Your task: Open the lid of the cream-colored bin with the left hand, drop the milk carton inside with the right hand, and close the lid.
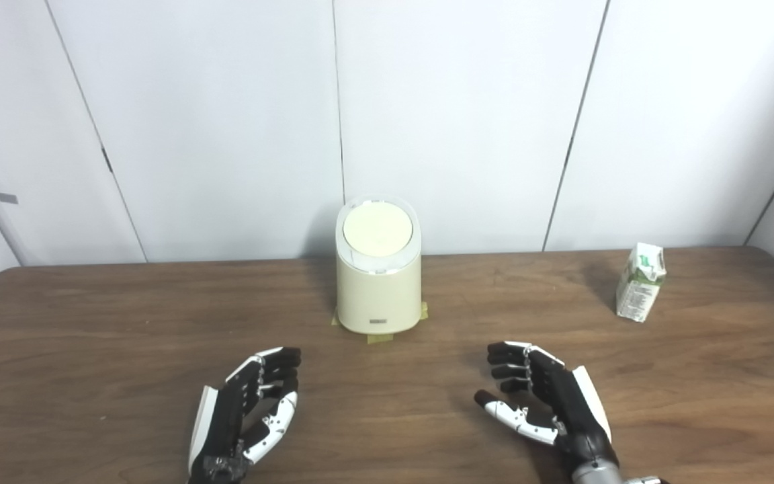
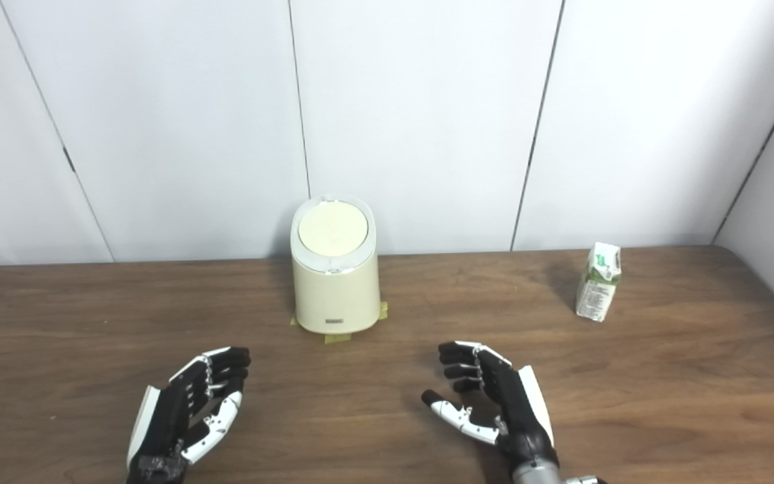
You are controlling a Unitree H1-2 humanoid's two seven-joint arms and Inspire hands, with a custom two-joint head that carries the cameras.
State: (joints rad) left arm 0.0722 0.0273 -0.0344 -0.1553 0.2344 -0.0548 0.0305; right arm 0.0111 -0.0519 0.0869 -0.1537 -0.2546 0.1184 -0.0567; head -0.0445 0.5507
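Bin (image 1: 378, 296) upright at mid-desk, far side, close to the wall panels (image 1: 226, 101); tape tabs (image 1: 380, 338) show at its base. Lid (image 1: 377, 229) down, flat and round on top. Carton (image 1: 641, 281) upright, well apart to the right of the bin, near the desk's far right corner.

Left robot hand (image 1: 246, 413) low over the desk (image 1: 91, 349), near edge, fingers spread and a little curled, holding nothing. Right robot hand (image 1: 548, 400) mirrors it on the other side: spread, empty, thumb turned inward. Neither touches bin or carton.

Step in hand, as I judge it: none begun (lid shut, carton untouched), so the opening reach comes first.

Next move calls for the left robot hand to go forward and up to the bin's top. How the lid releases cannot be told from here; a small plate (image 1: 379, 322) low on the front is too small to read. The right robot hand then has a long reach outward to the carton.
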